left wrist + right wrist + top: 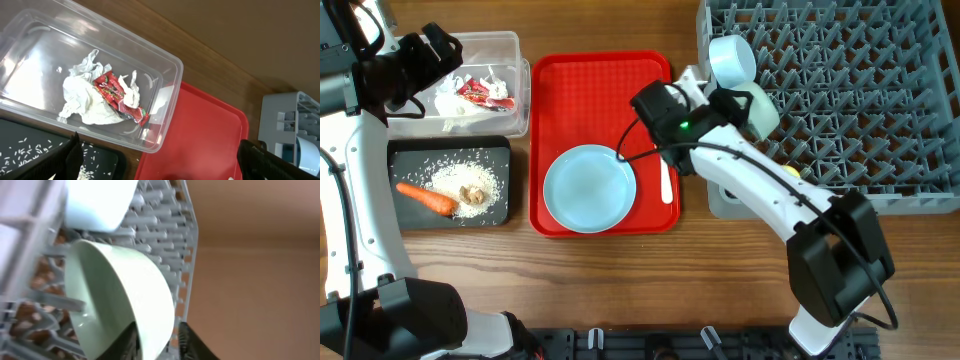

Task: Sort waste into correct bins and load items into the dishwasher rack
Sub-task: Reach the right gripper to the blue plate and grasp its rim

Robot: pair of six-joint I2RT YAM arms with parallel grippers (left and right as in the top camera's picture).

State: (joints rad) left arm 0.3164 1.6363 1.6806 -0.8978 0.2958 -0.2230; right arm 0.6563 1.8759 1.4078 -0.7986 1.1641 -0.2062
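Observation:
My right gripper [738, 104] is opening at the rim of the pale green bowl [762, 112], which is tilted on its side at the left edge of the grey dishwasher rack [880, 90]. In the right wrist view the fingers [160, 342] part around the bowl's wall [115, 300]. The light blue bowl [732, 60] lies on its side in the rack just behind it. My left gripper [432, 52] is open and empty above the clear tub [515, 45], which holds white tissue [85, 95] and the red wrapper [117, 95]. The black tray [400, 152] holds the carrot [426, 198], rice [470, 178] and scraps.
The red serving tray [600, 75] lies in the middle, holding the light blue plate [588, 188] and the white spoon [667, 182]. My right arm crosses the rack's front left corner. A speck of yellow [791, 172] shows beside the arm there.

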